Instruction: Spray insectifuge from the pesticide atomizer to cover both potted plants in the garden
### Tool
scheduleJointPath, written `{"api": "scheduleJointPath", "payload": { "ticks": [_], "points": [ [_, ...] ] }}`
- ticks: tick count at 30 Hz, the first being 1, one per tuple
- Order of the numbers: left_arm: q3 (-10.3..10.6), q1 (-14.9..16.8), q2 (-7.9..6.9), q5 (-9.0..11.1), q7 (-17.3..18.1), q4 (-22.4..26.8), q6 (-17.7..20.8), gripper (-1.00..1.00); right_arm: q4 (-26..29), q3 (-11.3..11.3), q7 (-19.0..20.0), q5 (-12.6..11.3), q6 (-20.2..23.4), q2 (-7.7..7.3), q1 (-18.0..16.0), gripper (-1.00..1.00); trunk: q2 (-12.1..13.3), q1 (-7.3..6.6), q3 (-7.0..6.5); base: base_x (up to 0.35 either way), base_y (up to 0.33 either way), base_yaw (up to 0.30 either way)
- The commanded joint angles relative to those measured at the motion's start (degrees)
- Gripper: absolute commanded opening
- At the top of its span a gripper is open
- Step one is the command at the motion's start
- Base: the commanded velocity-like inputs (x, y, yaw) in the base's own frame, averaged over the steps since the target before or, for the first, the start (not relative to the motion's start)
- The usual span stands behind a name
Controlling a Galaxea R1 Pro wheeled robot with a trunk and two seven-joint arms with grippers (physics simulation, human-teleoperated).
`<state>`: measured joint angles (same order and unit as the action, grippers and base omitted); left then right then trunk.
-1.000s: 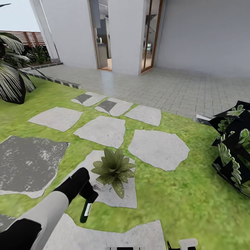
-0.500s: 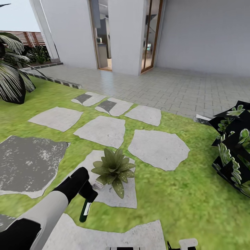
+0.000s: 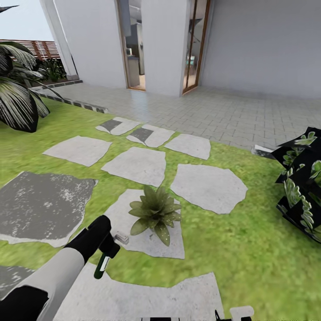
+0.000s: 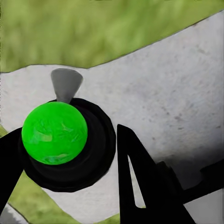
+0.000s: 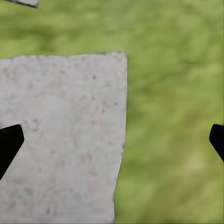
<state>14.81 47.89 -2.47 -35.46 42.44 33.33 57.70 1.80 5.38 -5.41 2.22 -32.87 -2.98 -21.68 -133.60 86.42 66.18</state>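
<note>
My left gripper [image 3: 108, 250] is shut on the pesticide atomizer [image 3: 101, 266], a slim dark-green bottle with a white label that hangs tilted below the fingers, over a stepping stone. In the left wrist view the atomizer [image 4: 54, 133] shows end-on as a bright green disc in a black ring, between black fingers [image 4: 140, 182]. One potted plant [image 3: 155, 213], a low rosette with speckled leaves, sits on a stone to the right of and beyond the bottle. The other potted plant is out of view. My right gripper [image 5: 112, 140] is open over stone and grass.
Grey stepping stones [image 3: 208, 187] cross the lawn toward a paved terrace and the house doors [image 3: 136, 44]. A dark blocky bush [image 3: 303, 187] stands at the right and a palm [image 3: 18, 98] at the left. The small grey piece beside the plant is the atomizer's nozzle.
The whole view has shifted, so the camera moved. The bottle in my left gripper now stands slightly farther left of the plant.
</note>
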Motion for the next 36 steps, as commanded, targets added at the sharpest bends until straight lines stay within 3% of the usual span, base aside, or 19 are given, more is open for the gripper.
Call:
{"api": "scheduleJointPath", "payload": {
  "ticks": [1, 17, 28, 36],
  "points": [
    [0.14, -0.04, 0.07, -0.54, 0.55, 0.34, -0.07, -1.00, -0.04, 0.44, -0.57, 0.24, -0.09, 0.00, -0.04, 1.00, -0.02, -0.02, 0.04, -0.020, 0.054, 0.000],
    [0.35, -0.16, 0.01, -0.32, 0.68, 2.35, -1.88, -1.00, -0.04, 0.43, -0.57, 0.24, -0.09, 0.00, -0.03, 1.00, -0.02, -0.02, 0.04, 0.002, 0.011, -0.006],
    [0.40, -0.87, -0.07, -0.31, 1.00, 2.36, -1.98, -1.00, -0.04, 0.44, -0.65, 0.24, -0.09, 0.00, -0.04, 1.00, -0.02, -0.02, 0.04, 0.091, 0.141, -0.248],
    [0.39, -0.87, -0.21, -0.31, 1.07, 2.48, -1.89, -1.00, -0.07, 0.44, -0.65, 0.24, -0.09, 0.00, -0.03, 1.00, -0.02, -0.02, 0.04, 0.054, 0.078, -0.047]
  ]
}}
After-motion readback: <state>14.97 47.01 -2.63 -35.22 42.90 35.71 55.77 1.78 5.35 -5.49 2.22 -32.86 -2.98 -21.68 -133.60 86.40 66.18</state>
